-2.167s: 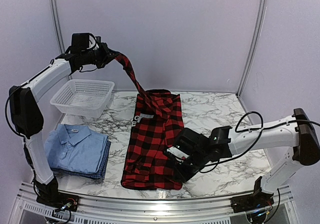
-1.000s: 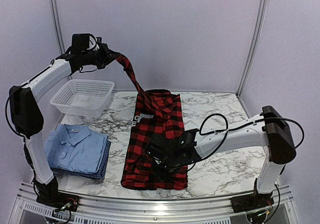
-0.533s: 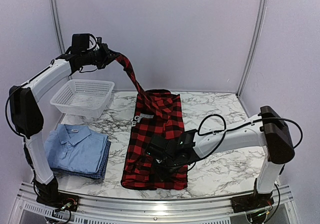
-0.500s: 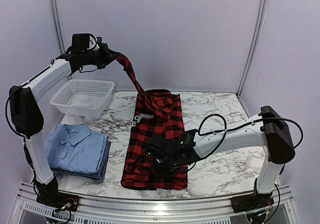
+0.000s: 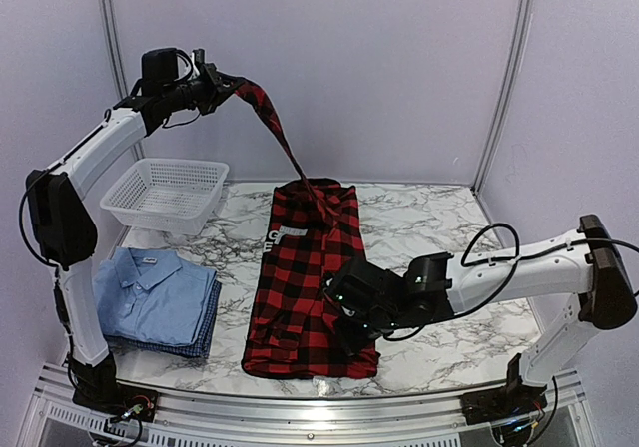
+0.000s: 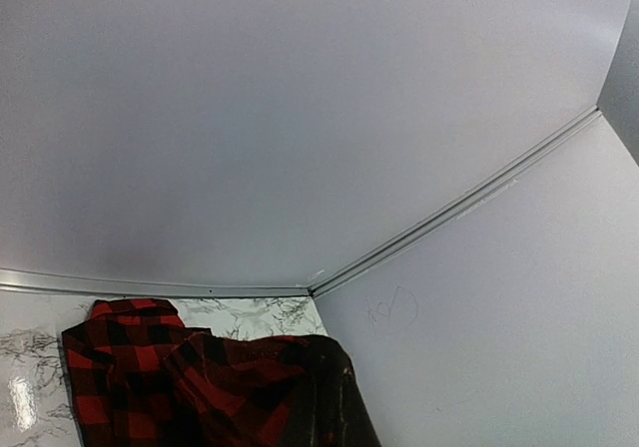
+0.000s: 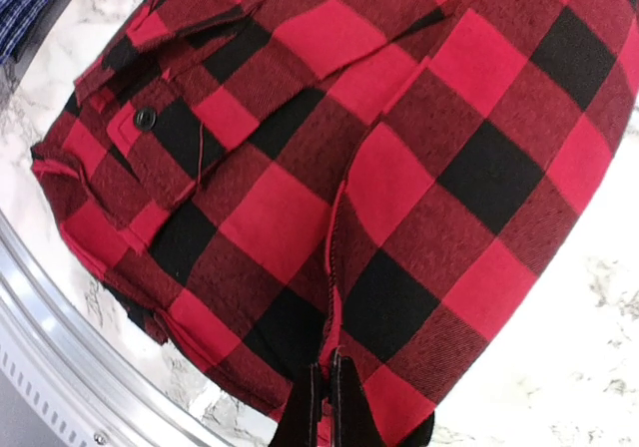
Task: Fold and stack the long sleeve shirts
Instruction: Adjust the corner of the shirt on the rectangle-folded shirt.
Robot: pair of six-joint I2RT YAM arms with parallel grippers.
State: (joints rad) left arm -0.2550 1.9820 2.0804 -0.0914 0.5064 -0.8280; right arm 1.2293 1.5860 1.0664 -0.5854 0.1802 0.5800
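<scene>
**Plaid flannel held at two ends over marble table**

At far left, a folded light blue collared shirt [image 5: 150, 292] lies on top of a blue checked shirt [image 5: 195, 344] near the front edge of the marble table [image 5: 439, 218]. A white mesh basket [image 5: 165, 196] sits behind the pair.

High above the basket, the left gripper [image 5: 222, 86] is clamped on one sleeve [image 5: 275, 128] of the red-and-black plaid flannel shirt [image 5: 310, 287]. The sleeve runs taut down to the collar end.

The shirt's body lies flat at table centre, with white lettering [image 5: 273, 235] showing near its left edge.

At its near right corner, the right gripper [image 5: 347, 335] sits low. In the wrist view its fingers [image 7: 312, 407] are drawn almost together, pinching a fold of the flannel.
</scene>
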